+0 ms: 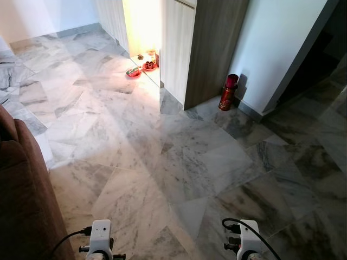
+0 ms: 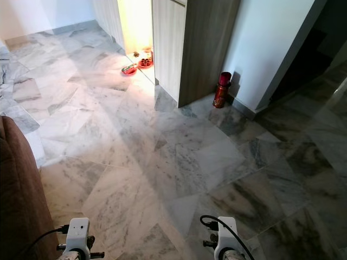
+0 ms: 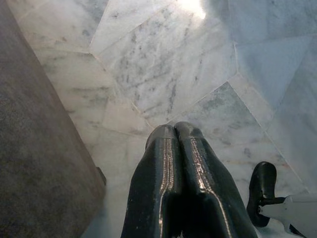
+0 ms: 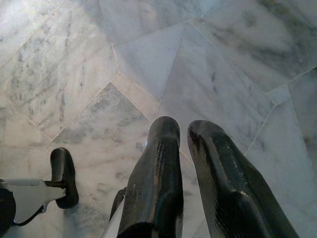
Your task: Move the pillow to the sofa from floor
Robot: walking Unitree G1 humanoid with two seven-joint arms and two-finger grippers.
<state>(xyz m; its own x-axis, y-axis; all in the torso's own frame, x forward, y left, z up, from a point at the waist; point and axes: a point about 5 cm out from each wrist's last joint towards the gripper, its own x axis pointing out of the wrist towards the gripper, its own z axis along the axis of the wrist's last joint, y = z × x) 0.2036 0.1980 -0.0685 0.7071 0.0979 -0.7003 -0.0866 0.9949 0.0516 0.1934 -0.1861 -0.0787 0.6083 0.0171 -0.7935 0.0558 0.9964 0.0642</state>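
So the pillow isn't turning up anywhere I'm looking, which makes it hard to call progress. What's lying ahead is bare marble floor, with the brown sofa sitting at the robot's left edge and nothing resting on the bit of it that's showing. My guess is the robot is either hunting for the pillow or the job's already finished off-camera, I honestly can't tell which.

Both arms are hanging low and idle. The left gripper is pointing down at the tiles right beside the sofa's base, fingers pressed flat together, gripping nothing. The right gripper is also aiming at the floor, with a narrow gap between its fingers and nothing in them.

Further off there's a red cylinder standing by the wall and some red dishes glowing in the sunlit doorway.
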